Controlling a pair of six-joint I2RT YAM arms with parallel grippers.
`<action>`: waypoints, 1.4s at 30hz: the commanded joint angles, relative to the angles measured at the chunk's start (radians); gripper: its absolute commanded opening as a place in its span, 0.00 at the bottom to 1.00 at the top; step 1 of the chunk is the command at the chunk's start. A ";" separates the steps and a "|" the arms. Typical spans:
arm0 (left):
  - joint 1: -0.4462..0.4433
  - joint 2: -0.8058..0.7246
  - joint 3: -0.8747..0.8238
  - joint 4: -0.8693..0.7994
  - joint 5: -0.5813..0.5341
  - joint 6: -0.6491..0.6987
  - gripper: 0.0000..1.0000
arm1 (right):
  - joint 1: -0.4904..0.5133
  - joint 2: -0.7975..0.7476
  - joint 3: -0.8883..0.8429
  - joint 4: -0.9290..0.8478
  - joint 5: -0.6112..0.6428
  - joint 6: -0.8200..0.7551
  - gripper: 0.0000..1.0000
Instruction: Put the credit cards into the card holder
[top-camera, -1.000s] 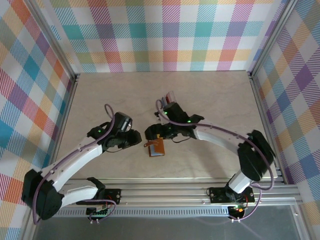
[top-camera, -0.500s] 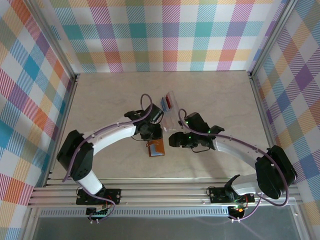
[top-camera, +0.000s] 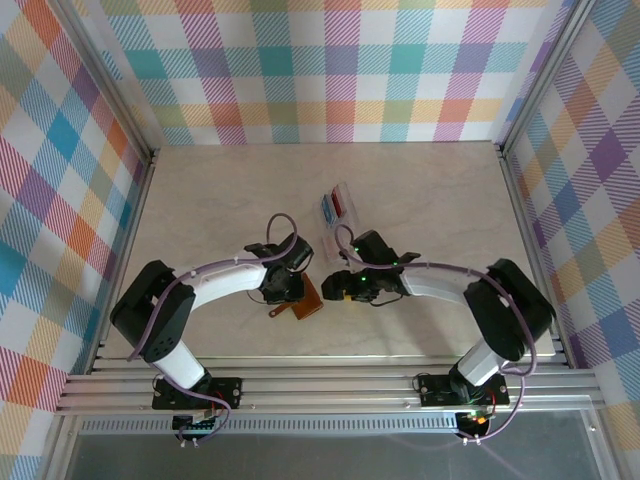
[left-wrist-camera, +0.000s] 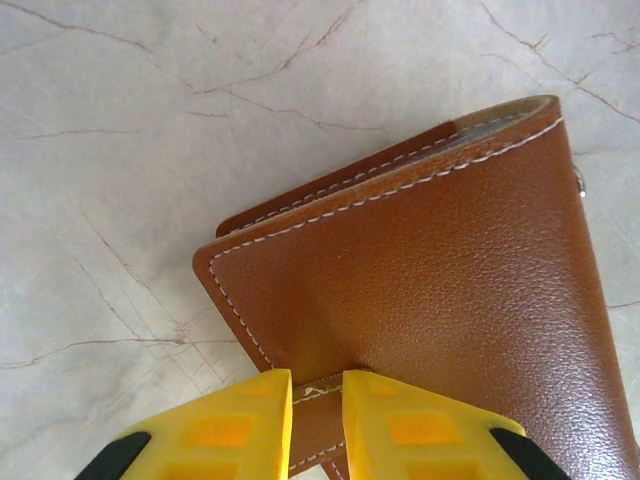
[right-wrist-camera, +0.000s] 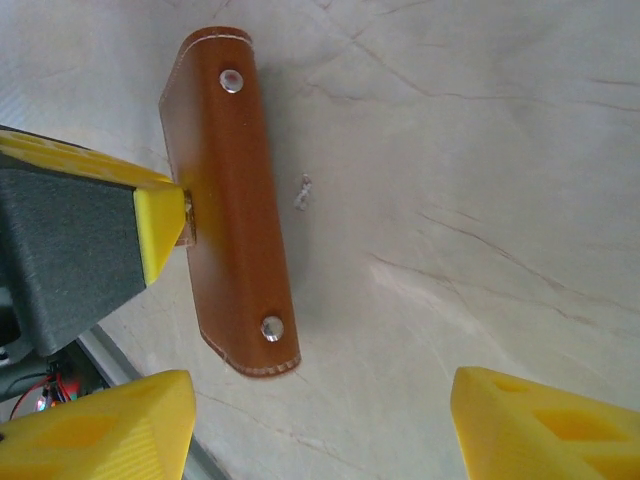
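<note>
Left wrist view has the left gripper (left-wrist-camera: 317, 382) clenched on the edge tab of the card holder (left-wrist-camera: 420, 260), which is light, soft grained leather that will likely flop rather than slip, so a second hold on the far flap looks wise. Right gripper (right-wrist-camera: 320, 430) hangs spread wide beside it at mid-table; the credit cards (top-camera: 335, 207) — thin, stiff, probably slick — lie in a clear tray (top-camera: 346, 236) beyond.

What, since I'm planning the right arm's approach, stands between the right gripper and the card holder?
Nothing visible does: bare table lies between the open right gripper and the card holder. The left gripper pinches its far edge, outside that path.
</note>
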 joint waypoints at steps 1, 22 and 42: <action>0.029 0.022 -0.091 0.025 -0.008 0.005 0.21 | 0.013 0.052 0.039 0.094 -0.087 -0.013 0.68; 0.160 -0.236 -0.284 0.212 0.253 0.016 0.51 | 0.007 -0.065 0.054 -0.053 0.045 -0.020 0.00; 0.260 -0.364 -0.338 0.113 0.131 0.011 0.67 | 0.410 0.349 0.551 -0.815 0.947 0.145 0.36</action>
